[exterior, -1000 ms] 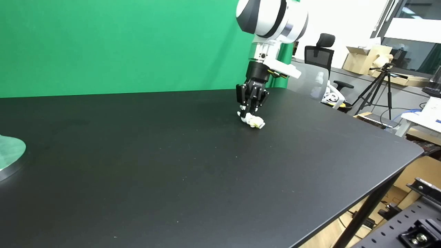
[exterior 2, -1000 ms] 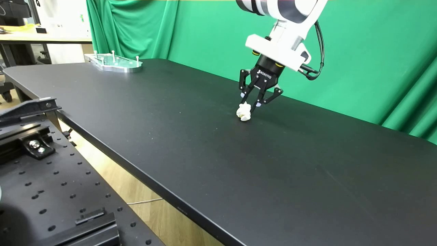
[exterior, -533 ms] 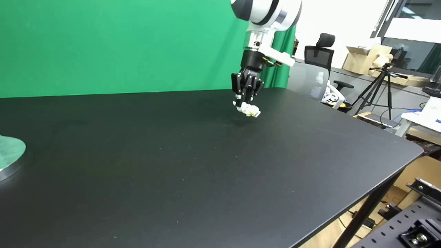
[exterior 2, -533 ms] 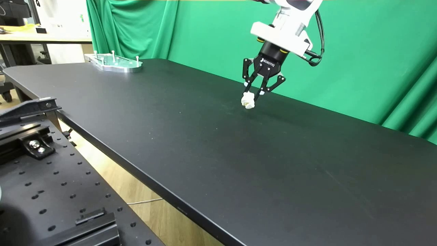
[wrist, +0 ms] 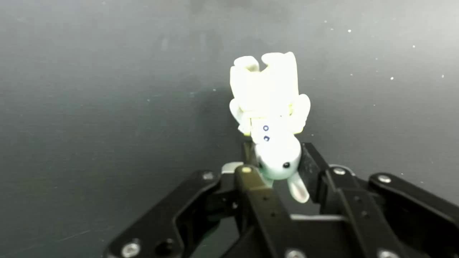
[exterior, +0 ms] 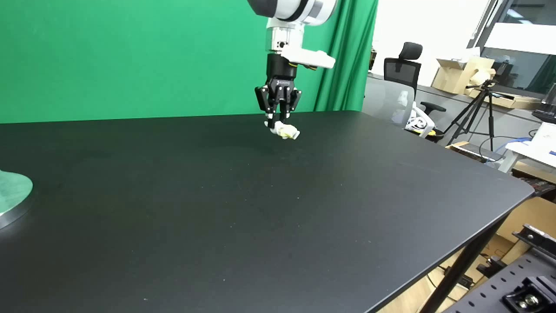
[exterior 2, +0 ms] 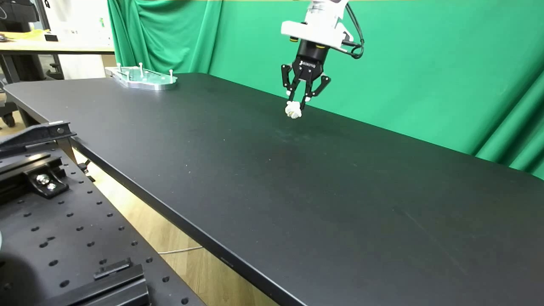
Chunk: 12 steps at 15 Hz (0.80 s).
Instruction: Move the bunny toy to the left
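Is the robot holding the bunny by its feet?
No, the wrist view shows the gripper holding the bunny toy by its head, with its feet sticking out free.

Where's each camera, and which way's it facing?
An exterior view: apart from the robot arm, facing across the table at a green backdrop and chair; the robot arm's lower part and tool show.
An exterior view: also apart, facing the green backdrop and a plate with pegs; same parts show.
Wrist view: on the wrist, looking down at the bunny toy; only the tool shows.
Both exterior views share the tool gripping the bunny toy.
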Motion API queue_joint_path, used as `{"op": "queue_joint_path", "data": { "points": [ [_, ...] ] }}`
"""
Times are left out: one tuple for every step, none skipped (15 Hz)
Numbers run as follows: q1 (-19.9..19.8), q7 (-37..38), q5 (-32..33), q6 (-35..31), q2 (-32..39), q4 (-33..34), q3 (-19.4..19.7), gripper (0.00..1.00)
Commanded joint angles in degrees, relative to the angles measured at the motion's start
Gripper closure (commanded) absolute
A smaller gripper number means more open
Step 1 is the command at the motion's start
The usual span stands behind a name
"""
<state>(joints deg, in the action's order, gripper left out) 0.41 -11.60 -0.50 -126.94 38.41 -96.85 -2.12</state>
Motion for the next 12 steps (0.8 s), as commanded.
{"op": "queue_joint_path", "data": {
  "points": [
    [5.11,9.04,3.77,-0.14,0.77,0.02,1.22,0.9],
    [6.12,10.32,4.08,-0.07,0.91,-0.24,0.93,0.9],
    [7.2,11.67,4.49,-0.02,1.1,-0.3,0.92,0.9],
    [8.13,12.76,4.93,-0.03,1.21,-0.39,0.91,0.9],
    [8.82,13.5,5.05,-0.15,1.33,-0.47,0.86,0.9],
    [9.28,14.13,5.11,-0.51,1.43,-0.62,0.75,0.9],
    [9.43,14.34,4.87,-0.23,1.5,-0.57,0.51,0.4],
    [9.76,14.95,4.94,-0.35,1.45,-0.64,0.69,0.38],
    [9.94,15.25,5.06,-0.75,1.4,-0.74,0.83,0.33],
    [9.87,15.36,5.1,-1.13,1.27,-0.87,0.93,0.27],
    [9.94,15.55,5.5,-1.76,1.12,-1.01,1.2,0.19],
    [10.09,15.63,6.01,-2.35,0.96,-1.08,1.51,0.13]
  ]
}}
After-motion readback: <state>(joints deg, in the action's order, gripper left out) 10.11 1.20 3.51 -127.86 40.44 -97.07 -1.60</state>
